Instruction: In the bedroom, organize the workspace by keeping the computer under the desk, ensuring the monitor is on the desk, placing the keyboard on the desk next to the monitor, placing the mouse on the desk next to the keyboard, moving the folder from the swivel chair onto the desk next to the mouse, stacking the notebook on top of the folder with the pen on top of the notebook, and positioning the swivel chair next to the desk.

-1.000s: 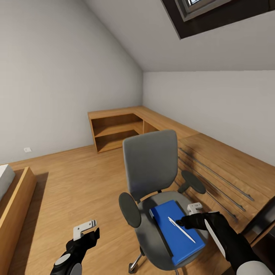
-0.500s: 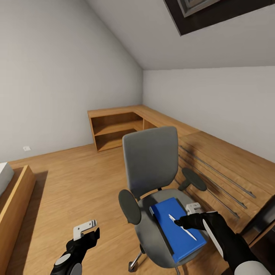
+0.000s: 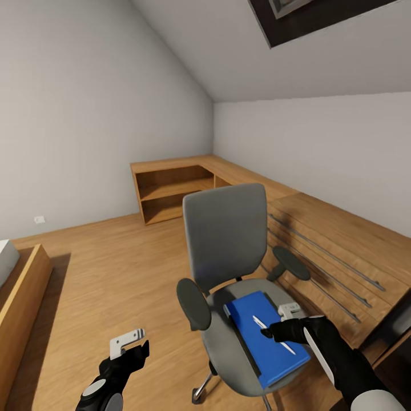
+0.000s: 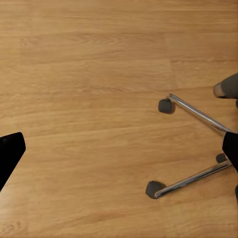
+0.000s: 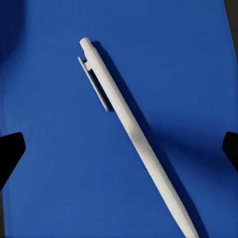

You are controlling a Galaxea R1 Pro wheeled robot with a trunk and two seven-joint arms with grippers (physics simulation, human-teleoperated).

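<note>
Left gripper point(image 3: 128, 342): parked low at my near left over bare floor, fingers spread and holding nothing. I keep it out of the way; its wrist camera looks down on planks and the chair's chrome legs and castors point(image 4: 191, 148).

Right gripper point(image 3: 283, 321): poised directly above the pen, fingers parted wide. In its wrist view the two dark fingertips point(image 5: 10, 153) sit at either edge with the pen between them, untouched. Nothing is clamped. I judge this as lining up a pinch across the barrel.

Pen point(image 5: 134, 136): white stick, lying diagonally across the folder, clip end toward the chair back as the head view has it. It rests flat, so I expect the fingers must come down close to the cover to catch it.

Folder point(image 3: 265, 337): bright blue, flat on the seat, one corner jutting past the seat's front edge. A dark strip along its left edge may be the notebook underneath; I cannot tell for certain.

Swivel chair point(image 3: 225, 240): grey, back upright, facing me, black armrests on both sides. It stands on open floor just beside the low oak dresser point(image 3: 319, 240).

Far: an oak corner shelf unit point(image 3: 171, 191) against the sloped pale walls, skylight point(image 3: 308, 14) overhead.
</note>
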